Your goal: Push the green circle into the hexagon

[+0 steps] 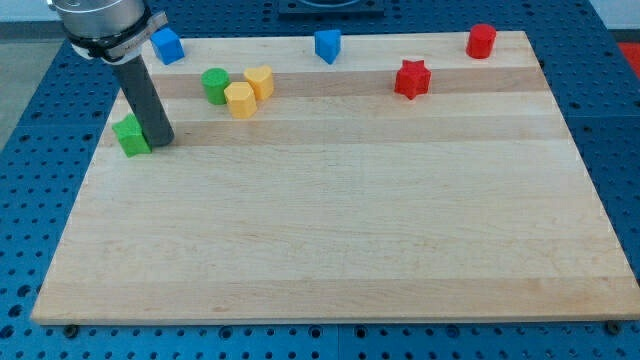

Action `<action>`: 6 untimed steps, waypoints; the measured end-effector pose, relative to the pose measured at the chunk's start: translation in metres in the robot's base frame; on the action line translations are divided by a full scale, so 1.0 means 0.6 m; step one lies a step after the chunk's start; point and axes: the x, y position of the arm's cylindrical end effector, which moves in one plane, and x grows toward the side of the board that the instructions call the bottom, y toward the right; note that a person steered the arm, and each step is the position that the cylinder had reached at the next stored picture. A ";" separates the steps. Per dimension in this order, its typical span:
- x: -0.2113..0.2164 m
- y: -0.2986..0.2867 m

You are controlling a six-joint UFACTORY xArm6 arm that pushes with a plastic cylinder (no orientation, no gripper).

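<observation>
The arm ends in a dark rod, no claw at all, so nothing is held. My tip [161,141] sits on the bench [330,230] near its left edge, touching or just beside the right side of a green block [131,135] whose shape I cannot make out.

The green circle [215,85] stands above and to the right of the tip, near the bench's top left. Just right of it lie two yellow blocks touching each other: the nearer one [239,99] seems to touch the circle, the other [260,81] sits up and right of it. I cannot tell which is the hexagon.

Along the top edge are a blue block [167,45] by the arm, another blue block [327,45] in the middle, and a red cylinder [481,40] at the right. A red star [411,78] lies below and left of the cylinder.
</observation>
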 end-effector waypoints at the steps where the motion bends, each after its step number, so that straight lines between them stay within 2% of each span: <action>1: -0.004 0.000; 4: -0.056 0.027; 6: -0.159 0.027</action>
